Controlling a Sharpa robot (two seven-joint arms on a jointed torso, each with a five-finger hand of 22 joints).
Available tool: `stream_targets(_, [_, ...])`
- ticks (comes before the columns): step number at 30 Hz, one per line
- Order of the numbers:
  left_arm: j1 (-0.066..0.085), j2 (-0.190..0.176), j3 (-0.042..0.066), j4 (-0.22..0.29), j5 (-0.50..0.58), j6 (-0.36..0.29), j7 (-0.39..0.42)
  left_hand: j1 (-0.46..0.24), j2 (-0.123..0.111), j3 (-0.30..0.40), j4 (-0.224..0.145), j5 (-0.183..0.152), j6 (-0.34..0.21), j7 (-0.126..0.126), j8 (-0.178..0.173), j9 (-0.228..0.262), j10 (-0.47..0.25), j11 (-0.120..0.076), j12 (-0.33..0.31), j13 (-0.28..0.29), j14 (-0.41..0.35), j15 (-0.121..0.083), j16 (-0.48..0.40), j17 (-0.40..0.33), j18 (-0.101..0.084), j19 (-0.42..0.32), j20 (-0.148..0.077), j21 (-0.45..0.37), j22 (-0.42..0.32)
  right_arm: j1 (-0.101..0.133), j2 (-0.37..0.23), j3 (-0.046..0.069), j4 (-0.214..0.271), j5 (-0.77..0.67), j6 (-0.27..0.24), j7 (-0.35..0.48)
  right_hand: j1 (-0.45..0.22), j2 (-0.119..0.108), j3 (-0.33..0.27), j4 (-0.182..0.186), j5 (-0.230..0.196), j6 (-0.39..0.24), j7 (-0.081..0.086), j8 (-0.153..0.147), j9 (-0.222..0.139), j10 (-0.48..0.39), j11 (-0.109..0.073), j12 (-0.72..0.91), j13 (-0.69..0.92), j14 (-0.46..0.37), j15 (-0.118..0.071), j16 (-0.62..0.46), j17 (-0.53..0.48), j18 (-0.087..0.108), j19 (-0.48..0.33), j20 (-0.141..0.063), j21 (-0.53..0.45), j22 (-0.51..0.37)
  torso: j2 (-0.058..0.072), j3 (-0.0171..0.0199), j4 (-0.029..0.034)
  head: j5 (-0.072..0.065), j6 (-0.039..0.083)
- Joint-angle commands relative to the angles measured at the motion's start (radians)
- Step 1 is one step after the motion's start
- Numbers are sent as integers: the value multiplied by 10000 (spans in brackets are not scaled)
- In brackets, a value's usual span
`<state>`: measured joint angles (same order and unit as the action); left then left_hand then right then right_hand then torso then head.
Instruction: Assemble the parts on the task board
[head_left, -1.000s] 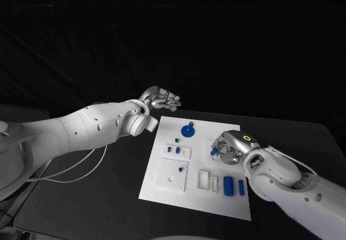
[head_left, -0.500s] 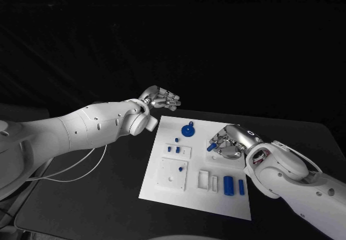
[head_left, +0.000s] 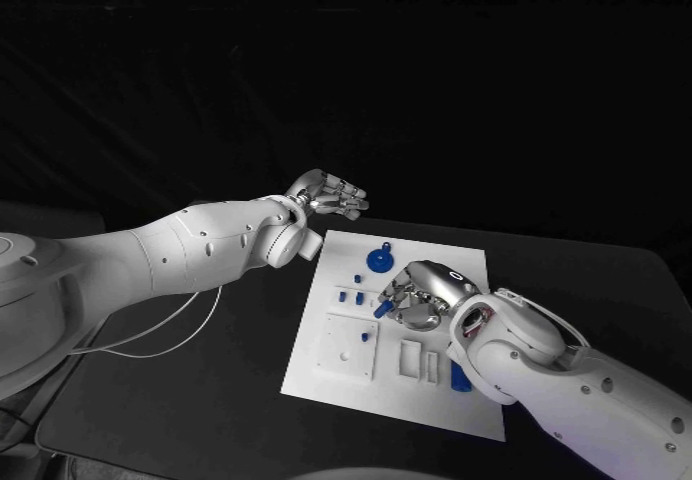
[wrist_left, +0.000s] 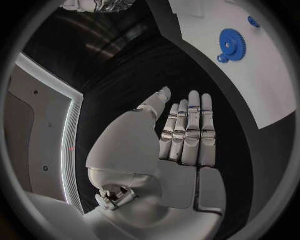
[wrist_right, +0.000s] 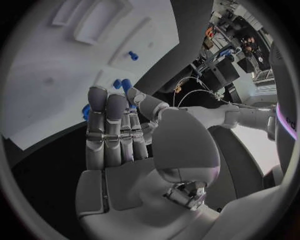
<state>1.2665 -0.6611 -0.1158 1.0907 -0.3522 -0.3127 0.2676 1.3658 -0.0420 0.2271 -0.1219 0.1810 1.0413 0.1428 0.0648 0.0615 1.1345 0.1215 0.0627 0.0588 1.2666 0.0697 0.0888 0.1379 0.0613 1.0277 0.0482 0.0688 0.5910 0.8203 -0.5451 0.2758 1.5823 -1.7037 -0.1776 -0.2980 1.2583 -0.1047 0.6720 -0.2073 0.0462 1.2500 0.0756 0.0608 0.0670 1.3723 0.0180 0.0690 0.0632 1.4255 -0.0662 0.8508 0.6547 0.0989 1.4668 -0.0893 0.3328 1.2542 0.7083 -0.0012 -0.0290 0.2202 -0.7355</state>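
Note:
The white task board lies in the middle of the black table. My right hand hovers over the board's middle and pinches a small blue part at its fingertips; the right wrist view shows that part beside the fingers. Just left of it two small blue pegs stand in a raised plate. A blue gear sits at the board's far side, also in the left wrist view. My left hand hangs beyond the board's far left corner, fingers straight, holding nothing.
A square white plate with a small blue peg sits near the board's left edge. White slot blocks lie beside it. Blue cylinders are partly hidden under my right forearm. A thin cable trails under my left arm.
My right hand has carried the blue part leftward across the board, from near its right side to beside the two pegs. My left hand has barely moved.

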Motion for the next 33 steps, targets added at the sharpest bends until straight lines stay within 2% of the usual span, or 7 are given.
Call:
stream_targets(1, [0,66,7,-29,48,162,28,-18,103,-13,30,-42,4,0,-13,16,-65,-22,2,-1,-9,44,-26,13,-140,37,46,70,8,13,275,-215,-56,-744,293,242,-25,95,-26,-29,31,63,41,32,33,-58,13,-44,5,-27,-35,-43,13,134,355,-45,-27,-1,15,1,19,99,-41])
stream_targets(11, [-8,145,6,-72,48,197,17,-18,103,-13,30,-42,4,0,-13,16,-65,-22,2,-1,-9,44,-26,13,-140,37,46,70,8,184,889,-1051,-35,-1754,243,363,-34,114,-48,-75,32,64,41,33,34,-57,14,-43,5,-25,-32,-43,22,135,360,-42,-33,6,29,6,-4,200,-84])
stream_targets(26, [-10,198,5,-98,48,243,-29,-33,98,-24,23,-47,-5,2,-14,16,-79,-17,0,-2,-20,50,-29,10,-140,29,52,65,13,382,1209,-1677,-74,-2902,333,223,-41,102,-30,-136,32,89,36,34,34,-44,12,-44,5,-4,-27,-42,27,126,371,-38,42,43,32,21,2,359,-155])
stream_targets(33, [-10,199,4,-111,44,257,-54,-33,98,-24,23,-47,-5,2,-14,16,-79,-17,0,-2,-20,50,-29,10,-140,29,52,65,13,411,1184,-1792,-64,-2999,684,195,-48,104,-31,-148,30,90,38,33,32,-48,14,-46,4,-8,-26,-44,33,126,366,-38,65,62,35,17,-14,383,-194])
